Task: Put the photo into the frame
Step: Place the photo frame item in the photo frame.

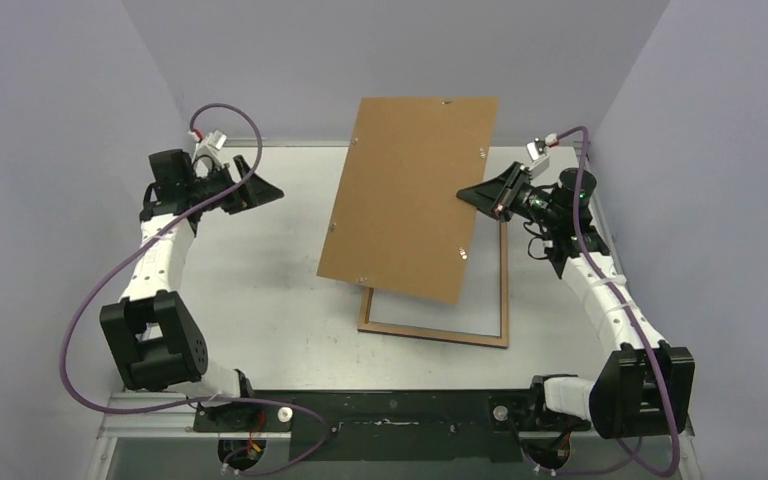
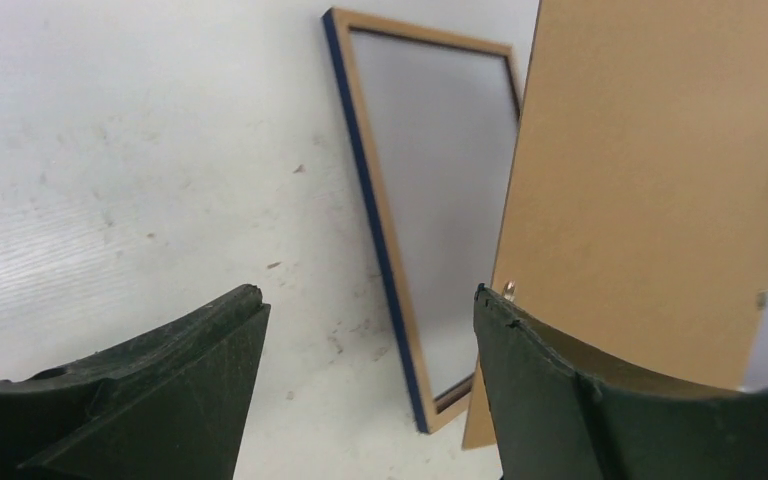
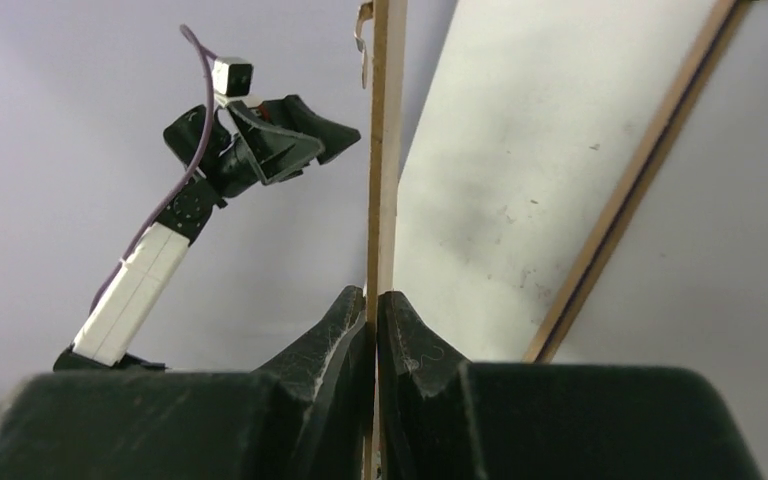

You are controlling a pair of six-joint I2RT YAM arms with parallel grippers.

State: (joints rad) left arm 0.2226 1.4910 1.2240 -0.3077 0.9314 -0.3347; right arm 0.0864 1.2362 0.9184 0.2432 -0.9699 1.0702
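- the right gripper [image 1: 468, 194] is pressed together on the right edge of the brown backing board [image 1: 410, 200]. in the right wrist view its 2 fingers [image 3: 340, 330] pinch the thin board [image 3: 385, 150], which is seen edge-on between them.
- the board is lifted from the table [image 1: 260, 290] and tilted, with its far edge higher. small metal tabs [image 1: 460, 253] sit along its edges.
- the frame [image 1: 435, 333] lies flat on the table, right of the middle and nearer to the arm bases than most of the board. the board hides its far part, so only the near rail and part of the right rail show from above.
- from the left wrist view the frame [image 2: 378, 200] shows a light wood face upward and a dark blue outer side. the low corner of the board [image 2: 640, 180] is just beside its near corner. i cannot tell if they touch.
- the left gripper [image 1: 265, 190] is at the far left of the table, well apart from the board and the frame. its jaws are spread wide and hold nothing, and in its own view [image 2: 368, 300] the table and part of the frame show between the 2 fingers.
- in the right wrist view the frame rail [image 3: 630, 190] runs slanted to the right of the board.
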